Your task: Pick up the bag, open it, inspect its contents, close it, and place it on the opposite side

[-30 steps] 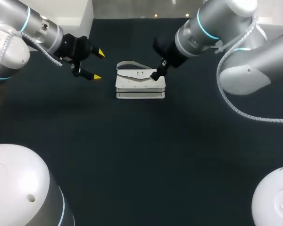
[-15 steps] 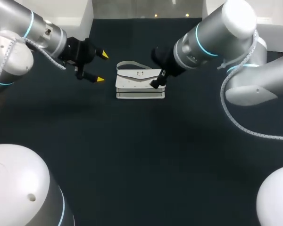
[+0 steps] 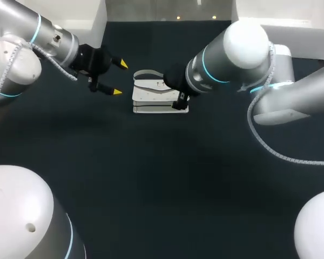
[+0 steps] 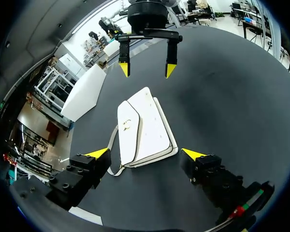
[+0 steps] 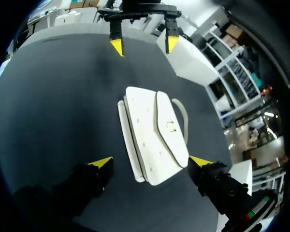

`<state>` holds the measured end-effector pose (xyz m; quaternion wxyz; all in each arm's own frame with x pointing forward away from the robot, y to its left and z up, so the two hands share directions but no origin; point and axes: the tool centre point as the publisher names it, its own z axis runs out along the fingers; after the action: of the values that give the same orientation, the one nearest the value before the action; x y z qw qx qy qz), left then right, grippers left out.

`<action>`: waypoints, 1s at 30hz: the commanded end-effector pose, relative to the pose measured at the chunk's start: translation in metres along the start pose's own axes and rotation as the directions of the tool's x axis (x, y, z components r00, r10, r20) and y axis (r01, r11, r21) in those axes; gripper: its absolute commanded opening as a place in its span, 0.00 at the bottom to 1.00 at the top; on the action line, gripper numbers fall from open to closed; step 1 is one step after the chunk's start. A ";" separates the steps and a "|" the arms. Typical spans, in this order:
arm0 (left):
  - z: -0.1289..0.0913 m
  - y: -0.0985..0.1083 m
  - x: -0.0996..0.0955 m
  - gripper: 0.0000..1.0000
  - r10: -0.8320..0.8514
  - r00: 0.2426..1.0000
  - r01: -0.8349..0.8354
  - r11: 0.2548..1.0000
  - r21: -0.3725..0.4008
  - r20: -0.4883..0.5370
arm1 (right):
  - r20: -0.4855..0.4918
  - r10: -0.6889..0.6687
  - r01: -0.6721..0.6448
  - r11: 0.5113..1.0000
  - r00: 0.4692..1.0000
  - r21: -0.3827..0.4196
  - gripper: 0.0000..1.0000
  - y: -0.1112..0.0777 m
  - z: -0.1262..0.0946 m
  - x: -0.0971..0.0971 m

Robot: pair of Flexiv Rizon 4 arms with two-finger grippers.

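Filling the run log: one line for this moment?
bag: flat on table, closed | left gripper: open, beside bag | right gripper: open, over bag end

**Left tool (image 3: pixel 119 79) and right tool (image 5: pixel 151 161) spread, facing each other**

The left arm (image 3: pixel 40 35) comes in from the far left corner. Its tool is tilted downward, with the yellow fingertips (image 3: pixel 122 65) well apart and pointing toward the middle. The right arm (image 3: pixel 232 56) reaches in from the right with its wrist angled downward. Its tool sits low, with the fingers parted wide.
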<state>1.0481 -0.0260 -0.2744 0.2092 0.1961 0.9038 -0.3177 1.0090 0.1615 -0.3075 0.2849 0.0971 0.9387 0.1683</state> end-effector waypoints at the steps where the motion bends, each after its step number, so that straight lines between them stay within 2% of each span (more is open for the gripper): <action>1: 0.008 0.006 -0.009 1.00 0.022 1.000 -0.021 0.999 0.036 -0.017 | 0.231 -0.034 0.026 0.999 0.972 0.040 1.00 0.005 0.004 0.007; 5: 0.013 0.004 -0.013 1.00 0.040 0.998 -0.038 0.998 0.048 -0.039 | 0.273 -0.068 0.055 0.997 0.959 0.054 1.00 0.000 0.008 0.008; 12: 0.018 -0.002 -0.021 1.00 0.106 0.993 -0.103 0.993 0.049 -0.058 | 0.282 -0.150 0.120 0.986 0.948 0.119 1.00 -0.010 0.020 0.012; 16: 0.021 -0.003 -0.025 1.00 0.125 0.991 -0.123 0.991 0.055 -0.038 | 0.273 -0.204 0.162 0.972 0.940 0.171 1.00 -0.012 0.029 0.012; 21: 0.028 -0.005 -0.026 1.00 0.149 0.989 -0.149 0.987 0.063 -0.004 | 0.272 -0.217 0.176 0.970 0.937 0.168 1.00 -0.016 0.036 0.008; 25: 0.034 -0.008 -0.025 1.00 0.178 0.983 -0.180 0.982 0.052 0.033 | 0.275 -0.228 0.187 0.968 0.934 0.167 0.84 -0.019 0.043 0.005; 26: 0.035 -0.009 -0.024 1.00 0.187 0.982 -0.189 0.980 0.060 0.038 | 0.275 -0.230 0.190 0.968 0.933 0.166 0.82 -0.020 0.044 0.004; 30: 0.038 -0.012 -0.023 1.00 0.204 0.978 -0.206 0.976 0.063 0.043 | 0.274 -0.234 0.195 0.967 0.933 0.161 0.64 -0.023 0.049 0.002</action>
<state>1.0740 -0.0638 -0.2803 0.2424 0.2914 0.8663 -0.3253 1.0302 0.1544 -0.3484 0.4143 0.0361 0.9079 0.0522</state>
